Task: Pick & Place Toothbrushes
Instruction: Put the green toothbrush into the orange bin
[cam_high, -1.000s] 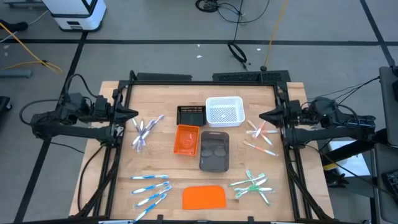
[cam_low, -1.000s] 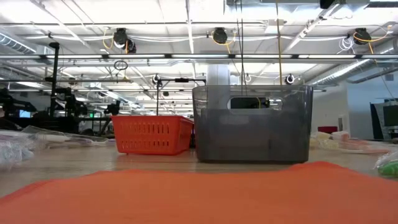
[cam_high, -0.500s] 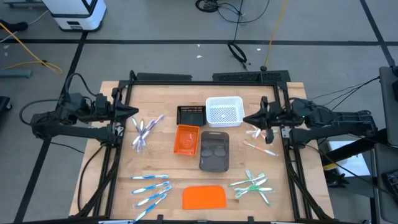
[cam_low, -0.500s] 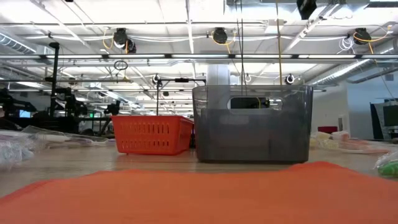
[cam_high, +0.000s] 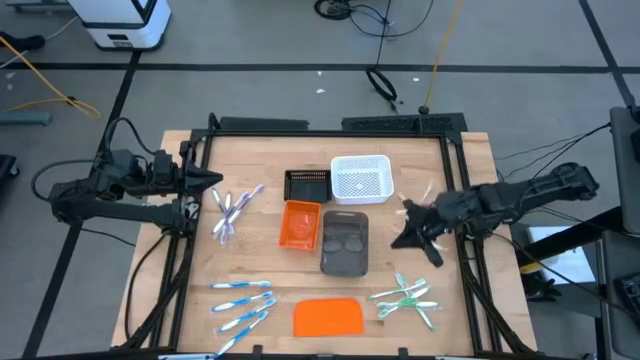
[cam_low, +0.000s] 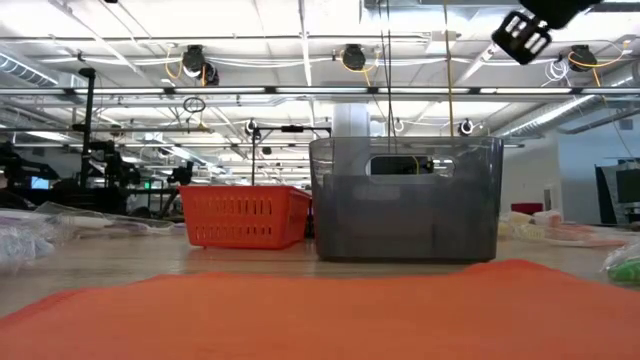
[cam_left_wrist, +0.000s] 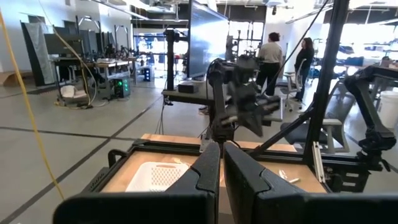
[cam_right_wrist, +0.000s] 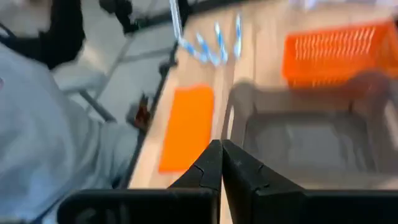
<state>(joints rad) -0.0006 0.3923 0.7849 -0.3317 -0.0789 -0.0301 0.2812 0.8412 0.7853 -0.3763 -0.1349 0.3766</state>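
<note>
I have the right gripper (cam_high: 403, 240) out over the table (cam_high: 260, 265), fingers clenched on nothing, hanging above the spot between the grey tray (cam_high: 345, 243) and the pink toothbrushes (cam_high: 420, 215), which lie partly hidden under the arm. The left gripper (cam_high: 217, 181) waits at its own edge of the table, fingers pressed together and empty, just beside the pale grey toothbrushes (cam_high: 232, 210). The blue toothbrushes (cam_high: 243, 303) lie near the front on the left, the green toothbrushes (cam_high: 408, 299) near the front on the right, with the flat orange slab (cam_high: 328, 317) between them. None sits in a tray: the orange tray (cam_high: 299, 224), the black tray (cam_high: 307, 184) and the white tray (cam_high: 359, 179) all look empty from above. I judge this to be the approach for the first pick, most likely the green group. My next move calls for parting the right fingers, turning the wrist down over one green handle, and descending to straddle a single brush rather than the crossed bundle.
</note>
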